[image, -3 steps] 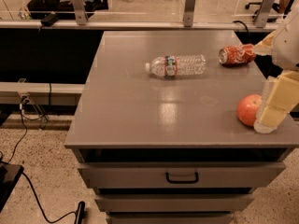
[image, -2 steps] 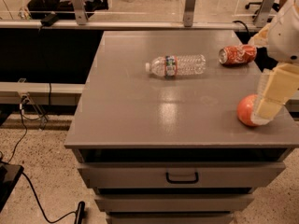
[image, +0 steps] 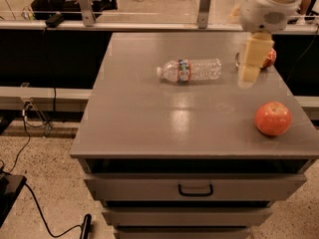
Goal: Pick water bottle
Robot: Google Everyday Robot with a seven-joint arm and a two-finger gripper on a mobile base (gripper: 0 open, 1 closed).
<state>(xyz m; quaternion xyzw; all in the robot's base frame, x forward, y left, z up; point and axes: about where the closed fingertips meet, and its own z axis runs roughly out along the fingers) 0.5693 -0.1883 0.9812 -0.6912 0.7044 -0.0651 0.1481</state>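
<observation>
Step in hand, by my read: approach phase, no grasp yet. The water bottle (image: pixel 192 69) lies on its side at upper centre of the frame, on the grey table (image: pixel 164 118), white cap pointing left, base pointing right, label band near the cap end. The gripper (image: pixel 248 76) hangs from the white arm (image: pixel 269 6) at upper right, pointing down, just beside the bottle's base end and apart from it; it looks to be above the tabletop, not on it. Can't tell whether the gripper is open or closed: it reads as 1 cream block from this angle. It appears to hold nothing & touch nothing. Next move prob. calls for shifting left until it's over the bottle's ribbed mid-body, turning so the jaws straddle the narrow width, then coming down. Risk: a round bottle on a smooth top can roll if nudged off-centre. Nearby: 1 red can (image: pixel 269 58) partly hidden behind the gripper, 1 apple (image: pixel 273 118) at mid right, well apart from the bottle.
</observation>
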